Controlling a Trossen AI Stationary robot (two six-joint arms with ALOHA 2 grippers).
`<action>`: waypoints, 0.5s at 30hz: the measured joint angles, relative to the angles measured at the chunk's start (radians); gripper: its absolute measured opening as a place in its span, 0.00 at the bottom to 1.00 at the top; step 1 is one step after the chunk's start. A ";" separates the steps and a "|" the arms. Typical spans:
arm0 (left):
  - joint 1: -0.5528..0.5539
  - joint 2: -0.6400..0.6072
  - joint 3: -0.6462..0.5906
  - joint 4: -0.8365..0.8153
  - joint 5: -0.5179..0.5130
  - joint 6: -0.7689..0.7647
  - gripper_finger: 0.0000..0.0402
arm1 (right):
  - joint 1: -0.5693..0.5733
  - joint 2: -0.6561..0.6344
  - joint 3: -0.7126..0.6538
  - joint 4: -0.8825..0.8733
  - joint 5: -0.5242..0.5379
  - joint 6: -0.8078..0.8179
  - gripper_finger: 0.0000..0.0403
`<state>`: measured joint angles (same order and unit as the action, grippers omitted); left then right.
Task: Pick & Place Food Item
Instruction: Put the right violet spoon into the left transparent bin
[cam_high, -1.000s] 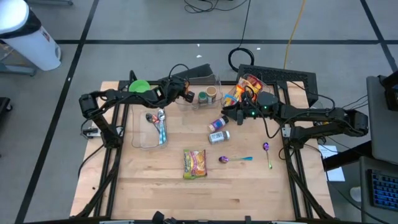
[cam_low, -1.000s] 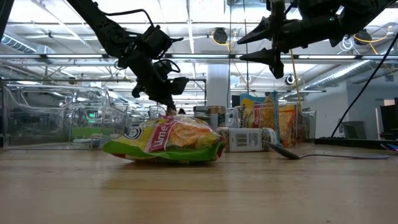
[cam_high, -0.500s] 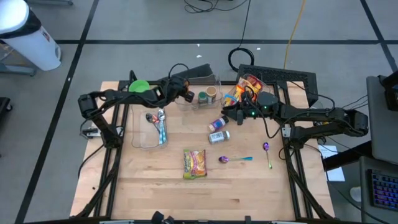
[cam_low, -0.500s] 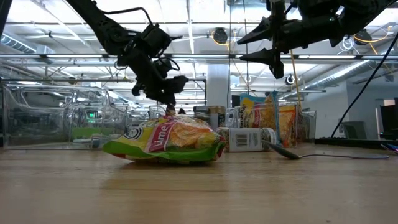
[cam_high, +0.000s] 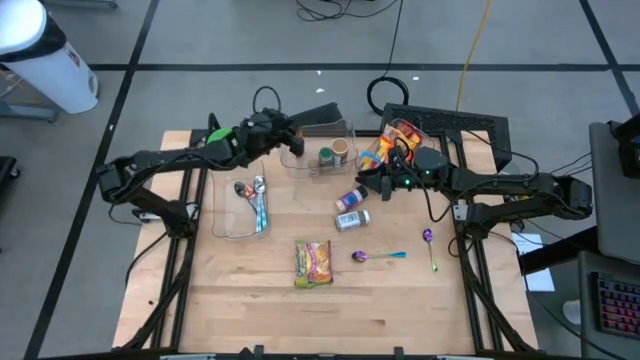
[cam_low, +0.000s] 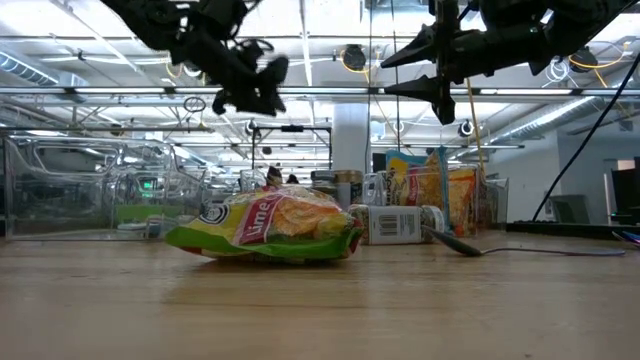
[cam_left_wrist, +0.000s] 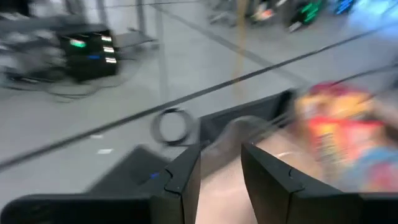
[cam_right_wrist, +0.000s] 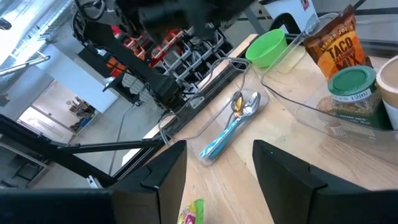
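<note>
Hovering over the clear bin (cam_high: 330, 135) at upper centre, left gripper (cam_high: 285, 129) is showing narrow, empty jaws. Right gripper (cam_high: 362, 181) is waiting mid-right, jaws apart, empty. Chip bag (cam_high: 313, 262) is lying lower centre; approaching it squarely from above is probably safest.

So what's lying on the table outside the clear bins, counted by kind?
Spoons: 2
Bottles: 2
Snack bag: 1
Green bowl: 1
Total: 6
</note>
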<state>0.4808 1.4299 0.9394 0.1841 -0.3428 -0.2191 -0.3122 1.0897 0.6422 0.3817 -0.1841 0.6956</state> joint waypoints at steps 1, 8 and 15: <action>0.000 -0.019 0.000 0.000 0.037 -0.037 0.30 | 0.000 0.000 0.000 0.003 0.000 0.000 0.44; -0.042 -0.104 0.000 0.044 0.443 -0.294 0.30 | 0.006 0.000 0.000 0.003 -0.003 0.000 0.44; -0.214 -0.086 0.001 0.172 0.561 -0.467 0.30 | 0.052 0.000 0.000 0.002 -0.002 -0.065 0.44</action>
<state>0.2671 1.3434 0.9401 0.3556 0.2184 -0.6858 -0.2599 1.0897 0.6422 0.3840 -0.1860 0.6307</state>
